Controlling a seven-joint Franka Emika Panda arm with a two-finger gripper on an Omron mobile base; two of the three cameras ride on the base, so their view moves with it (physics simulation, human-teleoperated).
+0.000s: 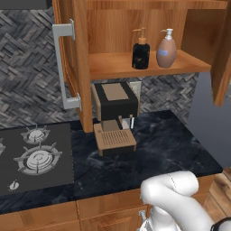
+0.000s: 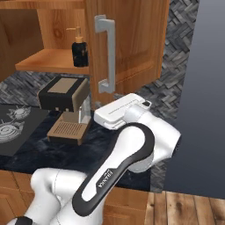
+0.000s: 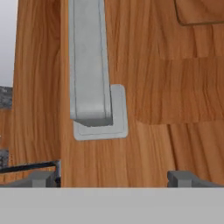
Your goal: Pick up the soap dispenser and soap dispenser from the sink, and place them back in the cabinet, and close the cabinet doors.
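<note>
Left base view: black soap dispenser [image 1: 140, 53] and peach soap dispenser [image 1: 166, 50] stand upright side by side on the cabinet shelf [image 1: 113, 65]; both cabinet doors open, coffee machine [image 1: 114, 117] below on the counter.

Right base view: arm reaches toward right door [image 2: 132, 44] near its bar handle [image 2: 107, 55].

Hand view: gripper [image 3: 114, 178] released, jaws spread wide, nothing held, facing the door under the handle's lower mount.

Black soap dispenser [image 1: 140, 53] and peach soap dispenser [image 1: 166, 50] upright on cabinet shelf [image 1: 117, 65], doors [image 2: 129, 39] open

White arm [image 2: 132, 145] folded forward and up, fingers [image 3: 43, 178] spread wide apart, nothing between them.
</note>
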